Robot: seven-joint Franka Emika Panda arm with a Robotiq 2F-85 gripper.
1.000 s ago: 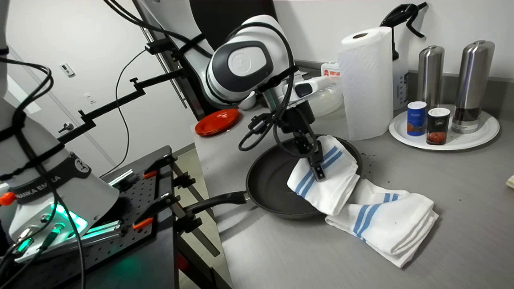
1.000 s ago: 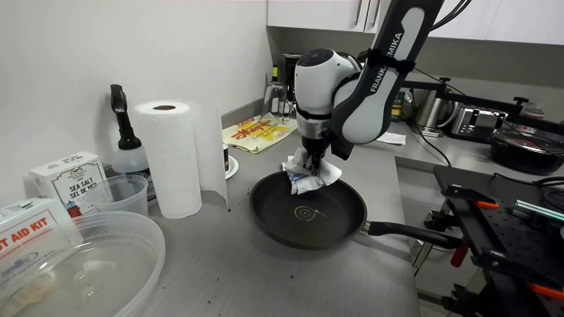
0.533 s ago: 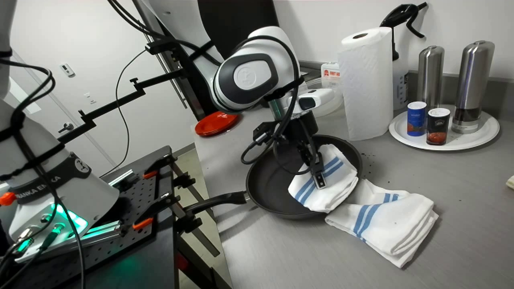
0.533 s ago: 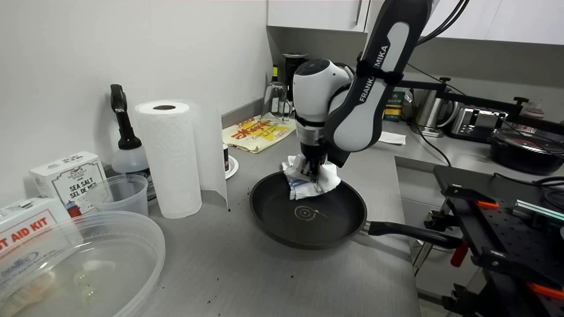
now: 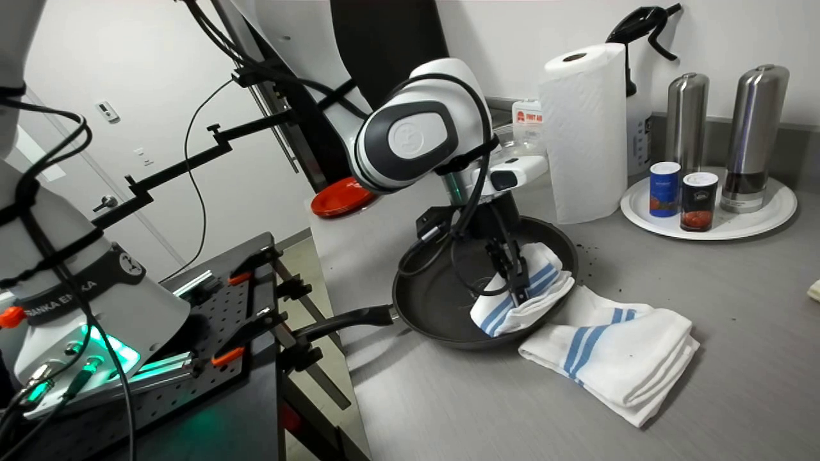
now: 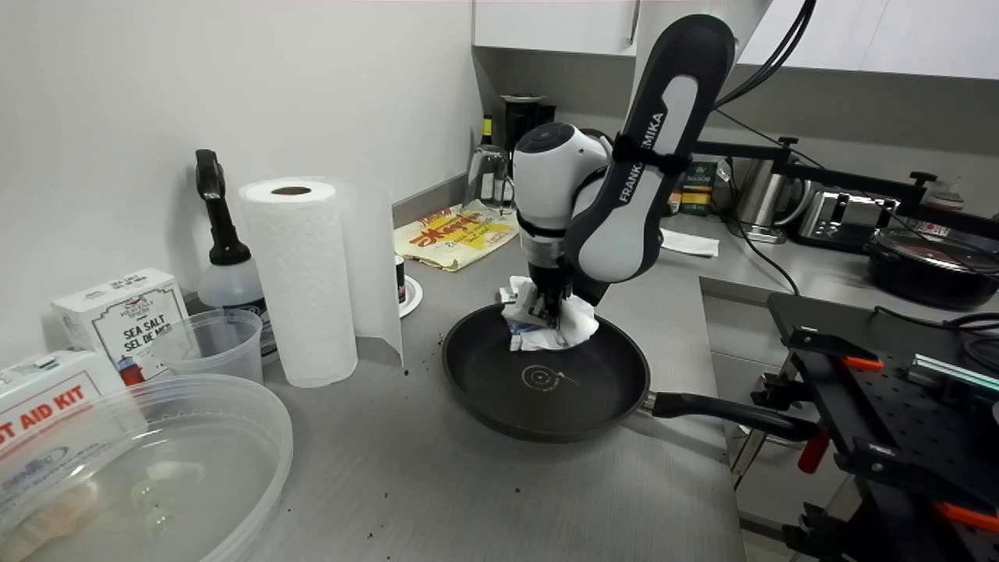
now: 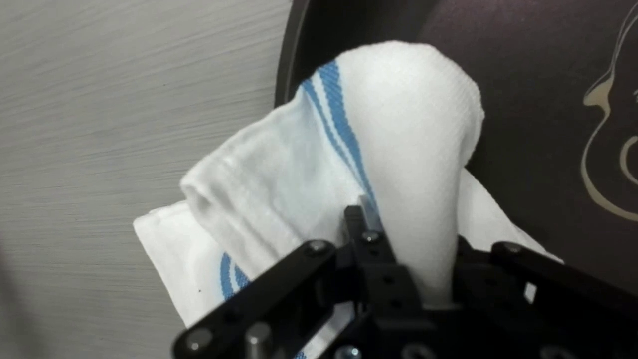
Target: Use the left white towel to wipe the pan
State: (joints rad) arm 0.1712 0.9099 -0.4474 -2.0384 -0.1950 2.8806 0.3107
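Observation:
A white towel with blue stripes [image 5: 544, 257] is held in my gripper [image 5: 520, 296] inside the black pan [image 5: 432, 298]. The gripper points down, shut on a fold of the towel. In an exterior view the towel [image 6: 579, 321] is bunched against the pan's [image 6: 546, 410] far inner side. In the wrist view the fold [image 7: 413, 114] stands up between the fingers [image 7: 409, 232] and hides most of the right finger. The towel's lower part rests in the pan [image 7: 538, 134] and reaches its rim. A second folded striped towel [image 5: 631, 365] lies on the counter beside the pan.
The pan handle [image 5: 359, 318] sticks out past the counter edge. A paper towel roll [image 5: 584, 141] stands behind the pan. A white plate [image 5: 756, 221] holds shakers and mills. A clear tub [image 6: 257, 484] and red plates [image 5: 343, 197] are nearby. Dark crumbs lie on the counter.
My gripper has moved down with the towel, deeper into the pan. The towel has folded up more against the pan. The pan and second towel have not moved.

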